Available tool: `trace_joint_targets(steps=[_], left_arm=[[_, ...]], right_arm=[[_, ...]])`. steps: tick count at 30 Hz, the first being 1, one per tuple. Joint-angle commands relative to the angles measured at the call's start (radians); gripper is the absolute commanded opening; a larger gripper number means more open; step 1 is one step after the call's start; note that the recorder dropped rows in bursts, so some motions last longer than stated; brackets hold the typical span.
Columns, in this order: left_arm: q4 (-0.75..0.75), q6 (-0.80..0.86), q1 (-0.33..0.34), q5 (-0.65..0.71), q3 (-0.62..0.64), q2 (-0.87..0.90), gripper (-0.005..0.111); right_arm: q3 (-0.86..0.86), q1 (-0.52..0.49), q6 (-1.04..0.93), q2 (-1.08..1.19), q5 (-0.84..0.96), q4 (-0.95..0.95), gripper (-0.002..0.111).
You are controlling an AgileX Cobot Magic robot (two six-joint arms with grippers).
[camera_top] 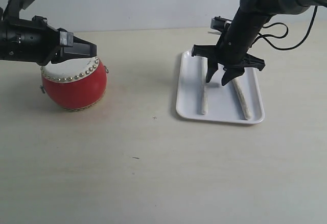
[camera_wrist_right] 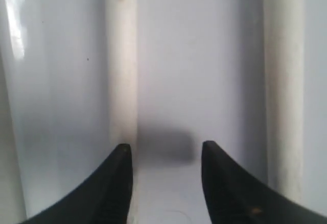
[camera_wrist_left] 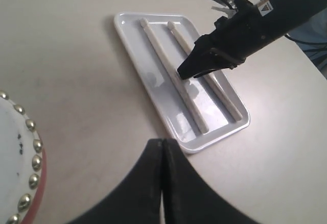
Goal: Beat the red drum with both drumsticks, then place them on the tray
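1. Stretching between the drum (camera_top: 74,89) and the tray (camera_top: 184,110), a broad band of table (camera_top: 153,173) separates the two; the drum sits to the left of the exterior view and the tray to the right, well apart; more tabletop runs along the near side of both.
2. The tray holds both sticks (camera_top: 204,99), lying flat and side by side along its length with a strip of tray floor between them; each stays inside the rim; the drum stands upright on the table, skin up.
3. The right gripper (camera_top: 217,79) hangs low over the tray with its jaws apart and nothing in them; its tips point down at the gap between the sticks; whether they touch the tray I cannot tell.
4. The left gripper (camera_top: 94,48) has its jaws pressed together and empty, level with the drum's top at its far edge; contact cannot be told.
5. The right wrist view shows bare tray floor between the parted tips; the left wrist view alone shows the sticks' full length and the tray's far rim.
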Motion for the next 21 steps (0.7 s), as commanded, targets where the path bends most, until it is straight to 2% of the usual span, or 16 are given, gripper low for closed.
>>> trace_joint_targets(steps=[1, 10, 13, 16, 19, 21], left_arm=[[-0.01, 0.012, 0.002, -0.004, -0.006, -0.011, 0.0], [-0.02, 0.069, 0.002, -0.011, -0.006, -0.023, 0.0], [-0.007, 0.07, -0.01, -0.076, 0.011, -0.063, 0.0], [-0.007, 0.076, -0.052, -0.272, 0.056, -0.14, 0.0], [-0.046, 0.104, -0.131, -0.527, 0.11, -0.244, 0.0], [-0.08, 0.13, -0.195, -0.7, 0.145, -0.314, 0.0]], right_arm=[[-0.019, -0.003, -0.05, -0.051, 0.013, -0.008, 0.043], [-0.011, -0.003, -0.296, -0.224, 0.136, 0.004, 0.043], [0.063, -0.003, -0.406, -0.297, 0.141, 0.034, 0.035], [0.19, -0.003, -0.456, -0.399, 0.034, 0.054, 0.021], [0.36, -0.003, -0.51, -0.515, -0.148, 0.099, 0.01], [0.468, -0.003, -0.576, -0.597, -0.277, 0.195, 0.004]])
